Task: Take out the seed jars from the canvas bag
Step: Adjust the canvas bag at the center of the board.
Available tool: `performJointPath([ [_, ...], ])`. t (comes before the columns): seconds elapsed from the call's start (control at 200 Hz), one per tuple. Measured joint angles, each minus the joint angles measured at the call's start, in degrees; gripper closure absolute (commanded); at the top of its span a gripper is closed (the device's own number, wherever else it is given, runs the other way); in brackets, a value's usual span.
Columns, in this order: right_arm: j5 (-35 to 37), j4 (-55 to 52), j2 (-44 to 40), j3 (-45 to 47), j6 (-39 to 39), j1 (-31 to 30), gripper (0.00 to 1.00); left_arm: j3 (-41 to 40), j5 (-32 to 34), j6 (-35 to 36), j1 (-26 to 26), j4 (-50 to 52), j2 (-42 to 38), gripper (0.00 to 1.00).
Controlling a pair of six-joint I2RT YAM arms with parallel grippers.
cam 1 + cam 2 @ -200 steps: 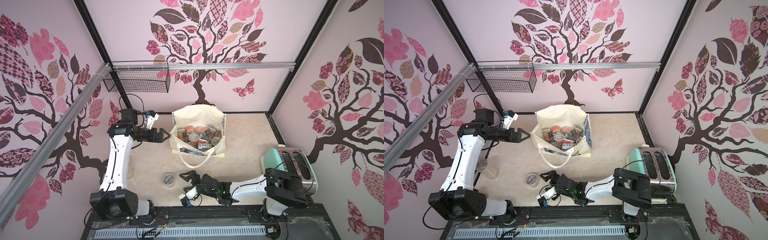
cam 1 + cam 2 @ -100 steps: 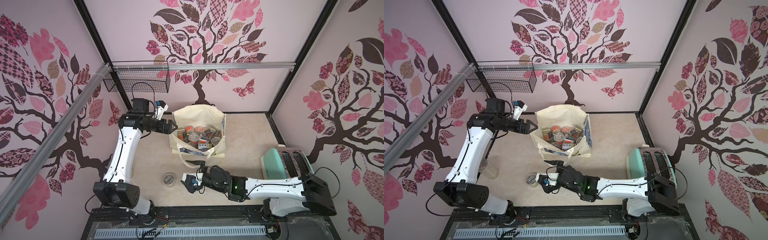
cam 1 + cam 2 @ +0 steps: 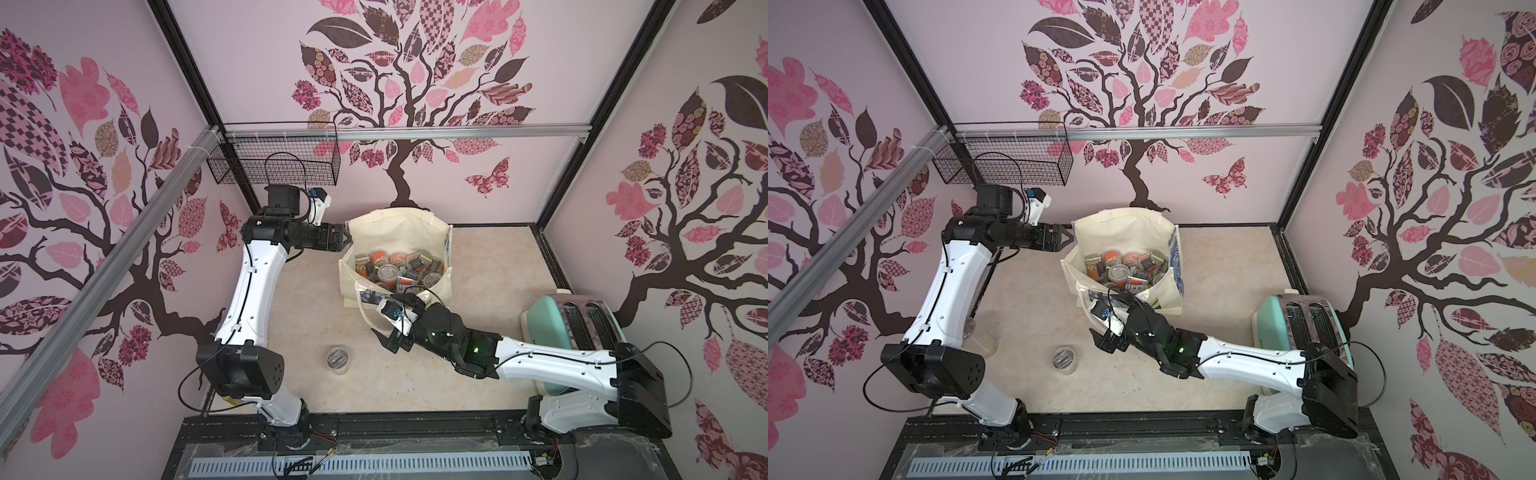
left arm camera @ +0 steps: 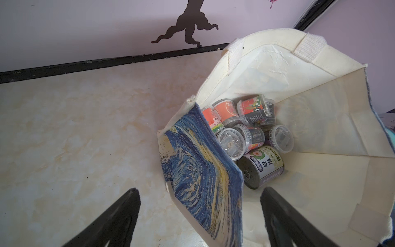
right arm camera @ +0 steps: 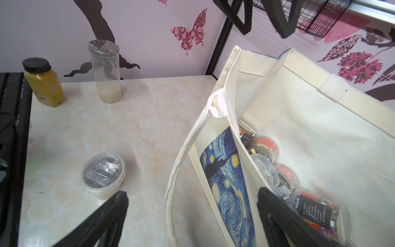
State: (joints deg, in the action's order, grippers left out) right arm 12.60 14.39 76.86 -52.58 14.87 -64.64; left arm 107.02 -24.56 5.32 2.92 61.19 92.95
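On the marbled worktop (image 3: 490, 266) the canvas bag (image 3: 395, 228) stands open, seed jars (image 3: 399, 268) inside. Left fingers (image 4: 116, 213) and right fingers (image 5: 106, 211) gape wide, empty.

Matt cream woven cloth on the canvas bag (image 4: 320, 107), handle (image 5: 188, 145) of ribbed white webbing, seed jars (image 4: 280, 139) of clear glossy plastic with paper labels, surface (image 4: 85, 128) smooth, marbled, faintly shiny, toaster (image 3: 544, 328) with glossy mint shell and bright metal top, basket (image 3: 274, 166) of black wire
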Motion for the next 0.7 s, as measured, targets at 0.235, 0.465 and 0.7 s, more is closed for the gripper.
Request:
performJointPath([
  [0.235,2.67,-13.9,0.0,-15.19,-10.36,1.6,0.05,2.34,-0.44,2.99,0.0,-1.2,0.74,0.04],
  [0.465,3.76,-28.74,1.18,-27.41,-21.99,3.04,0.08,8.5,-0.24,3.15,0.0,-1.42,5.46,0.02],
  [0.7,5.07,-46.03,5.75,-39.69,-34.27,12.94,0.1,15.15,-3.02,7.23,0.0,2.08,12.5,0.02],
])
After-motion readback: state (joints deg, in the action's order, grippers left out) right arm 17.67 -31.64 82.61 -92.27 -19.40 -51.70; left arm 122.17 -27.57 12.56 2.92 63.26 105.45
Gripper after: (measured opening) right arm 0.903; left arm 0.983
